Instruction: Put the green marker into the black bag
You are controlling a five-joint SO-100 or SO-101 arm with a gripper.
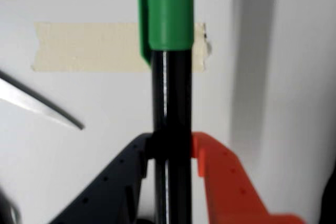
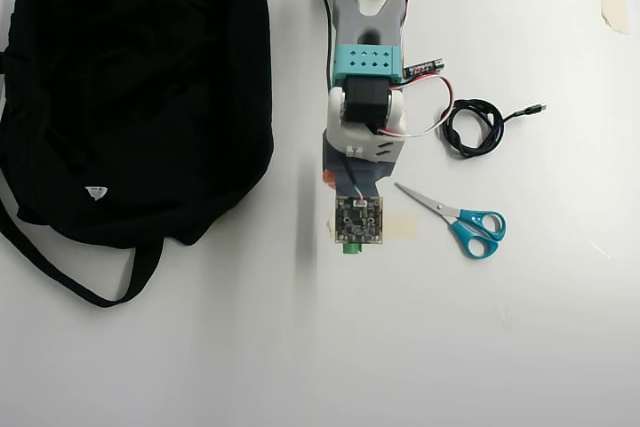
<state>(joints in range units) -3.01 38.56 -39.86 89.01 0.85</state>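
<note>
Two fingers of my hand [image 1: 170, 153], one dark and one orange, are clamped on the black barrel of the green marker [image 1: 170, 19]. In the wrist view the marker runs straight toward twelve o'clock, its green cap over a strip of pale tape [image 1: 89, 47] on the white counter [image 1: 283, 103]. A scissor blade [image 1: 37, 103] cuts in at nine o'clock.

In the overhead view only the marker's green tip [image 2: 352, 246] peeks out under my wrist camera board [image 2: 358, 218], at the six o'clock end of my arm [image 2: 366, 77]. The black bag [image 2: 140, 77] lies apart from it toward ten o'clock, filling the upper left of the counter, its strap [image 2: 60, 267] trailing toward six. The scissors [image 2: 462, 221], with blue handles, sit just beside my wrist at three o'clock, and a coiled black cable [image 2: 474, 127] lies toward two o'clock.
</note>
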